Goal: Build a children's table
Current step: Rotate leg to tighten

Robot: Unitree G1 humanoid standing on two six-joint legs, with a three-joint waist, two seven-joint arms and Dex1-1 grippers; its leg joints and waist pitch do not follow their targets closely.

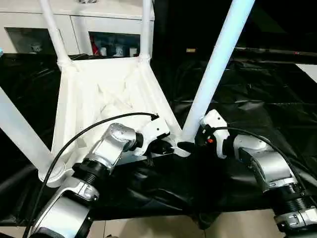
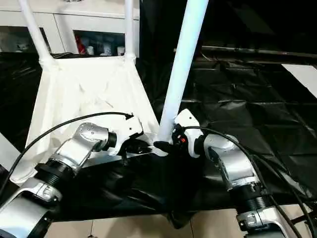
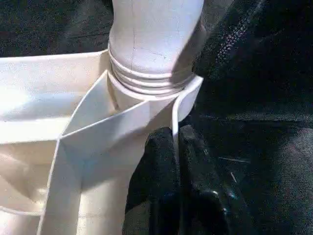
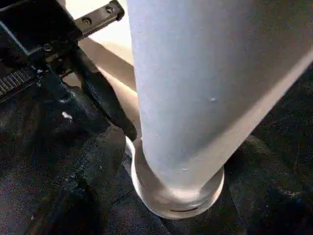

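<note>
The white tabletop (image 1: 106,94) is laid ribbed underside up on black sheeting (image 1: 247,99), its long axis running away from the robot. Four white tubular legs are seated in its corner sockets and point upward; the near right leg (image 1: 215,64) is tilted to the right. The left gripper (image 1: 166,147) is pinched onto the tabletop's near rim beside that leg's socket (image 3: 146,93). The right gripper (image 1: 190,144) is held spread around the leg's base. White cabinets (image 1: 99,25) are seen behind.
</note>
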